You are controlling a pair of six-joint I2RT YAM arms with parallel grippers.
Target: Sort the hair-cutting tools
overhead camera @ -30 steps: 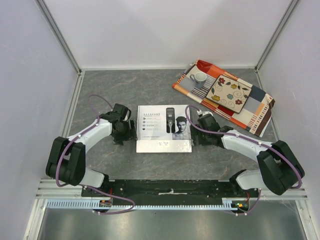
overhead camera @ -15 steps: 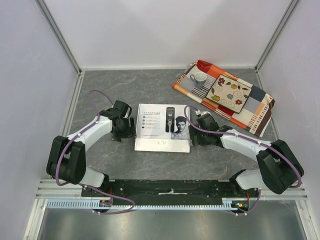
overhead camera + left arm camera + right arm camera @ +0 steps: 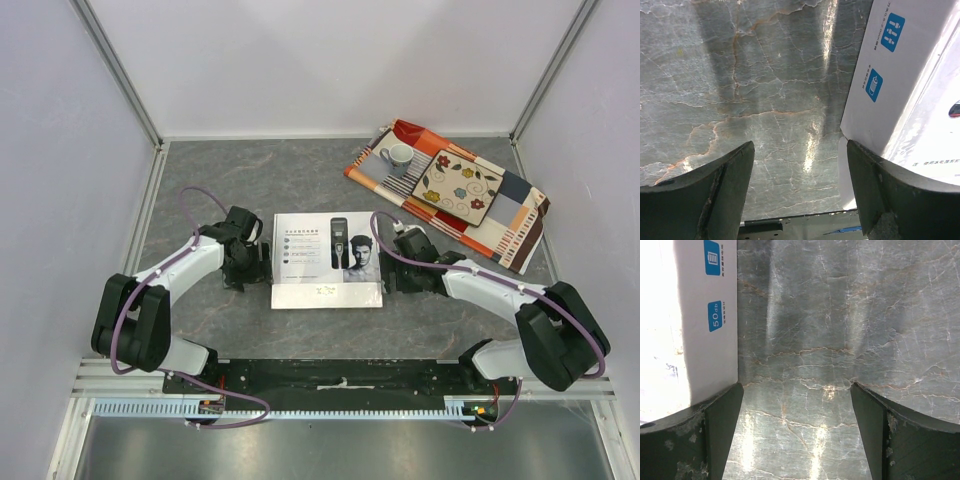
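No hair-cutting tools show in any view. A white cardboard box (image 3: 328,258) printed with a clipper and a man's face lies flat mid-table. My left gripper (image 3: 256,262) stands open at the box's left side. In the left wrist view its jaws (image 3: 800,147) span bare table, and the right finger (image 3: 890,195) sits against the box's side wall (image 3: 900,85). My right gripper (image 3: 396,264) is open at the box's right side. Its left finger (image 3: 715,425) rests by the box wall (image 3: 705,340), with only table between the jaws (image 3: 797,387).
A patchwork cloth (image 3: 500,225) lies at the back right with a white cup (image 3: 398,156) and a floral square plate (image 3: 458,187) on it. White walls enclose the table on three sides. A black rail (image 3: 340,375) runs along the near edge.
Half a second ago the box sat skewed and a little to the left; it is square again, near where it first lay. Both grippers stayed open beside it.
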